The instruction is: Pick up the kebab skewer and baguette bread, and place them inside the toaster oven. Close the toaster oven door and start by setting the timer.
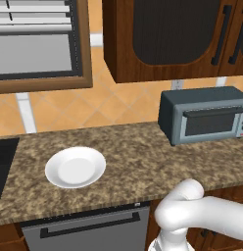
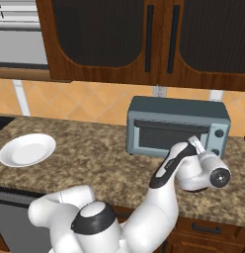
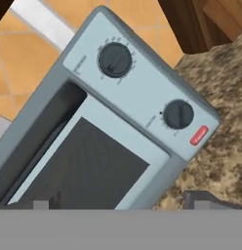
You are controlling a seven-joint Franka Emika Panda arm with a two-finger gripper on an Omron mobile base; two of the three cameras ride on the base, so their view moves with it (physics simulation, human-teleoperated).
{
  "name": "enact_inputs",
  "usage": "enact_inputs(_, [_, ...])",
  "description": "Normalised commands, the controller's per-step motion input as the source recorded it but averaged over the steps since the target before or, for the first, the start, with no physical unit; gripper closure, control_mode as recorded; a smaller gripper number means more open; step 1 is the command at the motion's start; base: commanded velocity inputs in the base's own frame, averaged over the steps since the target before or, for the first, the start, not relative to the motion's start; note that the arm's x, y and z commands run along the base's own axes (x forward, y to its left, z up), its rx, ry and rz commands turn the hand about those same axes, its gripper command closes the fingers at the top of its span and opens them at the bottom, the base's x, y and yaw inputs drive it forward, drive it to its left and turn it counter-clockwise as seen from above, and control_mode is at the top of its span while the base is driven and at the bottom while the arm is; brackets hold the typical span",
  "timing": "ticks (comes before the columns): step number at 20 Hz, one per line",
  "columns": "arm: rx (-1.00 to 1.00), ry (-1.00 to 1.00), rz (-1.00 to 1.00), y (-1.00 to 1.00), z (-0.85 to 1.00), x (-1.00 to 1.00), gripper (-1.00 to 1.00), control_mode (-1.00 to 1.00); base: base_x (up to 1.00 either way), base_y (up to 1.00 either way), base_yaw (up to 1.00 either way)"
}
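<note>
Hand near toaster oven front

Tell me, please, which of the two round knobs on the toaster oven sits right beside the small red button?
The lower knob on the toaster oven: in the hand view it sits next to the red button, whereas the other knob lies farther along the control panel, away from the button.

My arm reads as glossy white rounded segments with dark grey joint bands, a dark round cap at one joint, and small dark fingertips.
</note>
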Motion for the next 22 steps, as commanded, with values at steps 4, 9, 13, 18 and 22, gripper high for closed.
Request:
enact_inputs(4, [0.1,-0.11,-0.03,-0.22,-0.02,0.08,-1.0,-1.0,0.0,0.0,0.0])
enact_inputs(9, [0.09,-0.11,0.0,-0.4,0.0,0.0,-1.0,-1.0,0.0,0.0,0.0])
enact_inputs(13, [0.05,-0.11,0.0,-0.18,0.0,0.04,-1.0,-1.0,0.0,0.0,0.0])
enact_inputs(18, [0.02,-0.08,-0.03,-0.05,-0.16,0.04,-1.0,-1.0,0.0,0.0,0.0])
enact_inputs(22, [0.0,-0.07,-0.04,-0.01,-0.13,0.06,-1.0,-1.0,0.0,0.0,0.0])
